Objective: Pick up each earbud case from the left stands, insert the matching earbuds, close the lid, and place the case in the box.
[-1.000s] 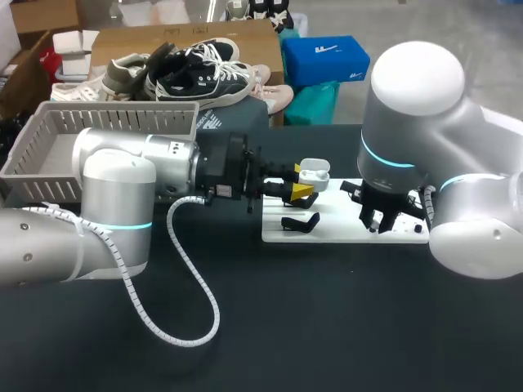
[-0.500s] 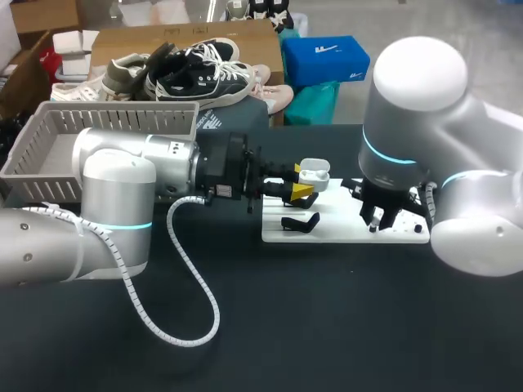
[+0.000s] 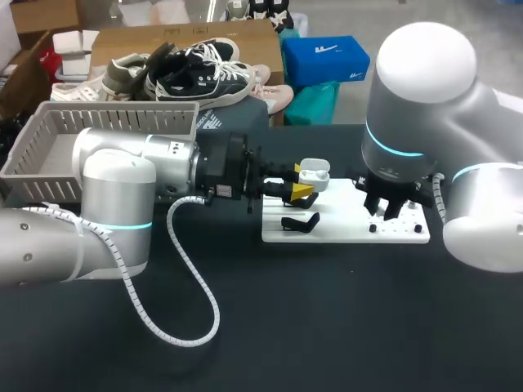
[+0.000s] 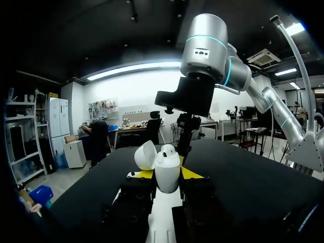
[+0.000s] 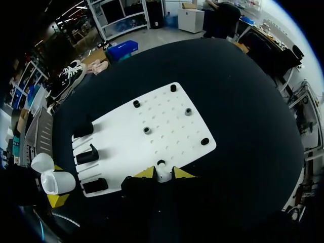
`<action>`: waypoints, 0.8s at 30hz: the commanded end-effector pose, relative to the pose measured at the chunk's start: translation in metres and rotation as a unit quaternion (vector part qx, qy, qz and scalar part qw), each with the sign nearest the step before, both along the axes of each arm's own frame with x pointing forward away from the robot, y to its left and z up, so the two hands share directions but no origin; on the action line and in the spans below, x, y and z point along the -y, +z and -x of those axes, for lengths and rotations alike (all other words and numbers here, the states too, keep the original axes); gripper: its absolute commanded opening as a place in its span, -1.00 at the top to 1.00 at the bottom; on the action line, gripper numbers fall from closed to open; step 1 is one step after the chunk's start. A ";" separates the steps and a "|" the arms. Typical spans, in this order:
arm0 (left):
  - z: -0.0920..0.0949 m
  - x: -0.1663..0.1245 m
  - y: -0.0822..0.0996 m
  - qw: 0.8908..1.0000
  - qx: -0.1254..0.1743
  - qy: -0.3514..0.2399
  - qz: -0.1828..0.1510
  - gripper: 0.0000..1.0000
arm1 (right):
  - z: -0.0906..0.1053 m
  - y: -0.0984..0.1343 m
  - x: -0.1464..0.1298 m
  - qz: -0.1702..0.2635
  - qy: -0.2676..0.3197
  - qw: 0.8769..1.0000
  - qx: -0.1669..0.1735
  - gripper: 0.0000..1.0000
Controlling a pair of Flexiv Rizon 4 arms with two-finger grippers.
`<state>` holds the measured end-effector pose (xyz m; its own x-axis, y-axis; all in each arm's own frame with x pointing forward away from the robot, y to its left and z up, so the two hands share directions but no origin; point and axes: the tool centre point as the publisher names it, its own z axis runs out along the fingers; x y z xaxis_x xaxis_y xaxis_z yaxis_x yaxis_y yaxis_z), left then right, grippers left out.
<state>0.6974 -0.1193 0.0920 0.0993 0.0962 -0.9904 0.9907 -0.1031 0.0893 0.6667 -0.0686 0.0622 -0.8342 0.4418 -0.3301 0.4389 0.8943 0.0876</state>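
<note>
The white earbud case (image 3: 313, 173) is held level above the left end of the white board (image 3: 343, 230), lid open; my left gripper (image 3: 301, 191) is shut on it. In the left wrist view the case (image 4: 167, 174) sits between the yellow tips of the left gripper (image 4: 167, 173), its lid (image 4: 146, 155) tipped back and one earbud (image 4: 168, 150) seated inside. My right gripper (image 3: 391, 207) hangs over the board's right half. From the right wrist, that gripper (image 5: 163, 173) is shut on a small white earbud (image 5: 163, 175) above the board's (image 5: 142, 136) near edge, with the case (image 5: 55, 182) off to the side.
Black stands (image 3: 300, 222) sit on the board's left part (image 5: 87, 154), and small black pegs (image 5: 187, 111) dot its right part. A grey basket (image 3: 49, 151) stands at the back left. My left arm's white cable (image 3: 196, 310) loops over the black tabletop.
My right arm has risen and shifted slightly right, lifting its gripper off the board. The left arm and the case have not moved.
</note>
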 end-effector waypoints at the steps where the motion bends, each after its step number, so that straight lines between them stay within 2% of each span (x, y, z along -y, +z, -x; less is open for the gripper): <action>1: -0.001 0.000 0.000 1.000 0.000 0.000 0.000 1.00 | 0.012 0.024 0.002 0.009 0.004 1.000 0.015 1.00; 10: -0.001 0.000 0.000 1.000 0.000 0.000 0.000 1.00 | 0.015 0.085 -0.013 0.036 0.054 0.997 0.034 1.00; 16: -0.001 0.000 0.000 1.000 0.000 0.000 0.000 1.00 | 0.019 0.122 -0.041 0.049 0.114 0.991 0.038 1.00; 20: -0.001 0.000 0.000 1.000 0.000 0.000 0.000 1.00 | 0.021 0.134 -0.064 0.049 0.164 0.985 0.028 1.00; 24: -0.001 0.000 0.000 1.000 0.000 0.000 0.000 1.00 | 0.016 0.131 -0.079 0.047 0.195 0.980 0.003 1.00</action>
<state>0.6974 -0.1193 0.0920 0.0993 0.0962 -0.9904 0.9907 -0.1031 0.0893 0.6404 0.0006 0.1927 -0.9113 0.0684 -0.4061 0.0671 0.9976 0.0173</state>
